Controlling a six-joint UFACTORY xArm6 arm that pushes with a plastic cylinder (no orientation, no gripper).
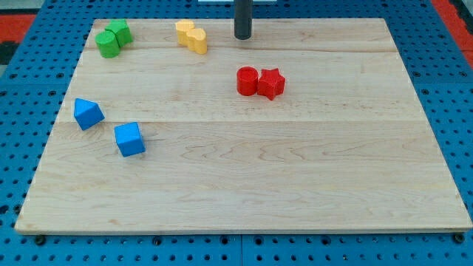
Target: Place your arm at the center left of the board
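1. Tip [243, 37] of the dark rod down on the wooden board [244, 185], near the view's top edge and a little right of the yellow pair; plain rod end, so nothing on it to stand apart, close together or clamp.
2. Centre left of the board: occupied by two blue blocks, well apart from my tip.
3. Blue block [89, 113], angular, close to the left edge; blue cube [129, 139] just below and right of it, the two near but not touching.
4. Green cylinder [108, 44] and a second green block [120, 32], shape unclear, pressed together in the top left corner.
5. Two yellow blocks [191, 36], shapes hard to tell, touching, at the top, just left of my tip.
6. Red cylinder [247, 80] and red star-like block [271, 83], touching side by side, below my tip and slightly right.
7. Blue perforated surface [22, 133] around the board.
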